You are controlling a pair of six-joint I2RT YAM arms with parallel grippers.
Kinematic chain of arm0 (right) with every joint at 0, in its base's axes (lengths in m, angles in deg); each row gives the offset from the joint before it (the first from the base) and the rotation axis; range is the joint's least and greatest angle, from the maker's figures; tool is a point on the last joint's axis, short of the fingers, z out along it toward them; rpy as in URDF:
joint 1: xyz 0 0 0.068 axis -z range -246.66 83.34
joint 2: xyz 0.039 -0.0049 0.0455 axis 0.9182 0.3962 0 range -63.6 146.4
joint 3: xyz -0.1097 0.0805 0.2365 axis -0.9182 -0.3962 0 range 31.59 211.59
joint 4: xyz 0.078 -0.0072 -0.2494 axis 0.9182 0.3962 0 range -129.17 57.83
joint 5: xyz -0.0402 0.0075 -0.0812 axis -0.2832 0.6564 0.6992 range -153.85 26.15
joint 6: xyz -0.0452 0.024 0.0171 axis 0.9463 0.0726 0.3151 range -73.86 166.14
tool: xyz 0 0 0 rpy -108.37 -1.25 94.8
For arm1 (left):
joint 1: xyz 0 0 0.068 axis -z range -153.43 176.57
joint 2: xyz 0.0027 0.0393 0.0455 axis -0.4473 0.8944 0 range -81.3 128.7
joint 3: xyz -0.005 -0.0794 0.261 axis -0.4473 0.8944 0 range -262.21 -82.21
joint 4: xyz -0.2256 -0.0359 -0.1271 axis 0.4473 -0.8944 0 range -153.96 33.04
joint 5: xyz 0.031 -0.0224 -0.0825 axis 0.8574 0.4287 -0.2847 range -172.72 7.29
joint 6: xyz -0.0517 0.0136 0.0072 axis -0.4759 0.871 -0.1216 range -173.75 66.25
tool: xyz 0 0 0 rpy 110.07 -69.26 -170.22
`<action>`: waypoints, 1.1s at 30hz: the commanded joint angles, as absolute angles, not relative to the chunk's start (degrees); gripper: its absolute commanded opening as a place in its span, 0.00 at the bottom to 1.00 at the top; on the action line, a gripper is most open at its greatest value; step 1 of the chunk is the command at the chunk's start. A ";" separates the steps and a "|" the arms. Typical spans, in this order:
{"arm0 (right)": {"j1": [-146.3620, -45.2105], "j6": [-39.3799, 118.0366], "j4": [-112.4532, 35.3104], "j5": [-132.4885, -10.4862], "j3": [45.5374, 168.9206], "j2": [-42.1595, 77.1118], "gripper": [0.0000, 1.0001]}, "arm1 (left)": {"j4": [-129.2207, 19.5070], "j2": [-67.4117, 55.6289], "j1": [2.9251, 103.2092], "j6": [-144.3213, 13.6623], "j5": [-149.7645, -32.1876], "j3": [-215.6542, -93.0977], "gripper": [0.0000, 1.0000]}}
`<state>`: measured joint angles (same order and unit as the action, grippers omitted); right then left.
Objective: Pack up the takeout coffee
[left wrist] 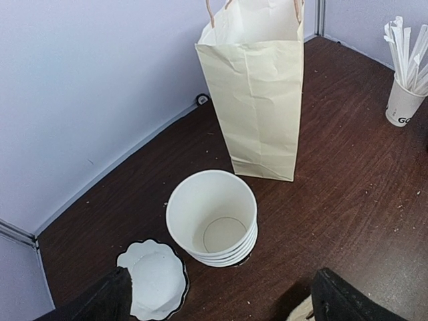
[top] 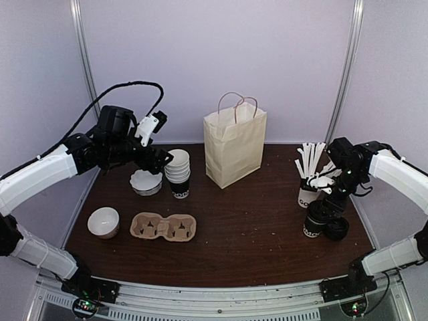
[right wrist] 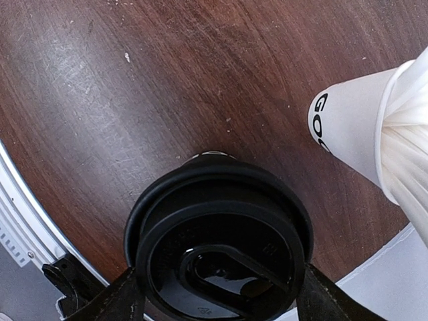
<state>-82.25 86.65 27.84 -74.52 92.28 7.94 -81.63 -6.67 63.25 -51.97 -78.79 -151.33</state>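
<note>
**Top external view.** We note the takeout coffee (top: 312, 227), a black lidded cup, standing upright on the dark wooden surface (top: 254, 227) at the right, near the front edge. A black round item (top: 336, 229) that we cannot identify sits just beside it on its right. The white lettered cup (top: 307, 195) holding white sticks (top: 311, 159) stands just behind it. The right gripper (top: 321, 207) hangs directly over the coffee. A cream paper bag (top: 234, 144) stands upright at centre rear. At the left we see a stack of unlidded cups (top: 178, 174), a white scalloped dish (top: 146, 182), a white bowl (top: 103, 222) and a cardboard cup carrier (top: 162, 227). The left gripper (top: 158, 160) is above the dish and stack.

**Left wrist view.** The left gripper (left wrist: 221, 287) has its fingers (left wrist: 100, 301) spread wide with nothing between them. The stack and the dish lie below it, the bag beyond.

**Right wrist view.** We look straight down on the black lid (right wrist: 221, 247). The right gripper (right wrist: 221, 297) has its fingers (right wrist: 124, 297) on either side of the lid, right at its rim. We cannot tell whether they press on it. The white lettered cup is near, apart from the coffee.
</note>
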 commanded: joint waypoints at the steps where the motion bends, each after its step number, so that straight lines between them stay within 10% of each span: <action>1: -81.86 86.96 27.80 -76.21 92.05 7.97 0.84 | -81.27 -5.69 62.78 -52.53 -80.14 -153.55 0.97; 3: -81.86 87.24 29.19 -77.10 92.50 7.37 0.98 | -81.46 -5.34 62.78 -52.56 -80.52 -153.72 0.97; 11: -81.86 87.43 35.92 -83.39 97.41 3.24 1.00 | -82.97 -2.83 62.78 -53.18 -91.51 -157.16 0.86; 33: -82.30 81.02 20.60 -109.96 96.98 4.39 0.83 | -96.52 34.83 62.78 -65.44 -87.29 -208.79 0.73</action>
<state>-82.28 82.87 25.63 -104.45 100.08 3.73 -93.41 30.10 63.25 -63.40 -88.80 -201.91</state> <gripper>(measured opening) 0.838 0.736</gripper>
